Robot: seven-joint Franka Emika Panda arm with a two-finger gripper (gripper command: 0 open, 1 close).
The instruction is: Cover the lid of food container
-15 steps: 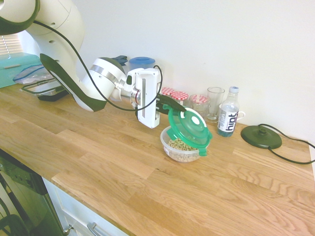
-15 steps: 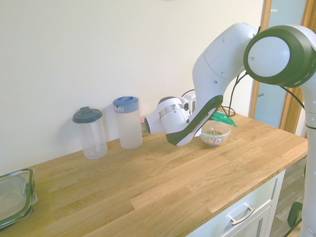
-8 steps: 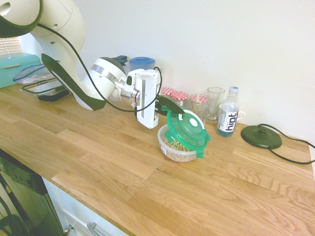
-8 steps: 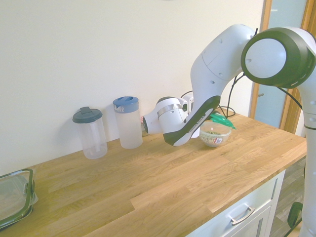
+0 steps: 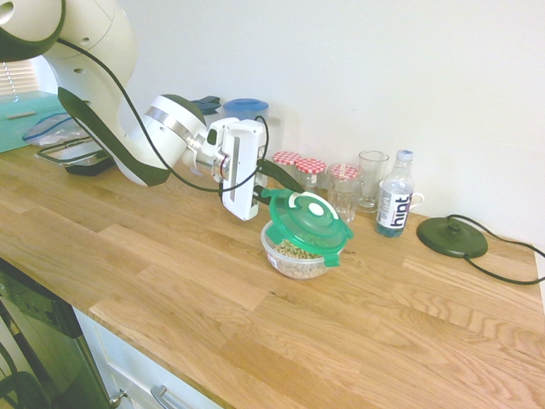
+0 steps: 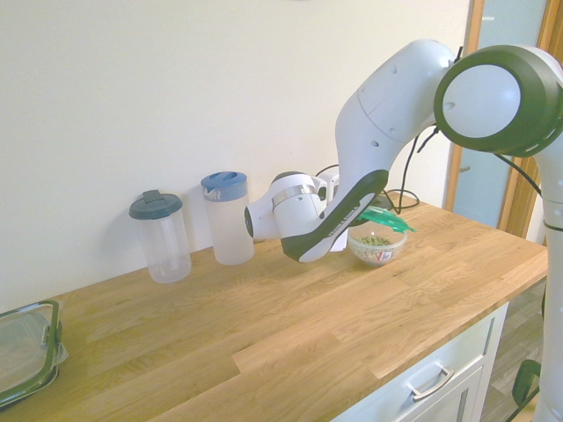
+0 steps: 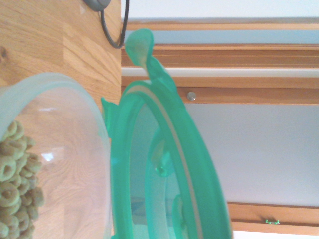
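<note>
Round green translucent plastic lid (image 5: pixel 305 219) with a white centre disc and side clip tabs lay tilted on the rim of the round clear plastic food container (image 5: pixel 294 254), pale cereal rings showing through the wall. Lid's near edge sat low on the bowl, far edge a little raised; in the wrist view lid (image 7: pixel 164 169) and bowl rim (image 7: pixel 60 149) ran side by side with a thin gap between. Not clipped down.

White two-finger hand (image 5: pixel 271 181) reached in almost level from the side of the white arm, dark fingers at the lid's edge beside one clip tab. Slightly apart or closed on the lid: could not tell.

Container stood on the wooden desk (image 5: pixel 170 281), well in from the front edge. Broad bare wood in front and to the side away from the arm. Behind, near the wall: small jars with red checked caps (image 5: pixel 300 166), two clear drinking glasses (image 5: pixel 372 179), a water bottle with a blue label (image 5: pixel 395 205), a dark round base with its cord (image 5: pixel 451 236). Nearest glass just behind the lid's far edge, close but apart. Further along the wall, two tall clear jugs (image 6: pixel 195 229) with dark and blue caps; at the desk's end, a rectangular clear dark-rimmed container (image 6: pixel 26 352).
</note>
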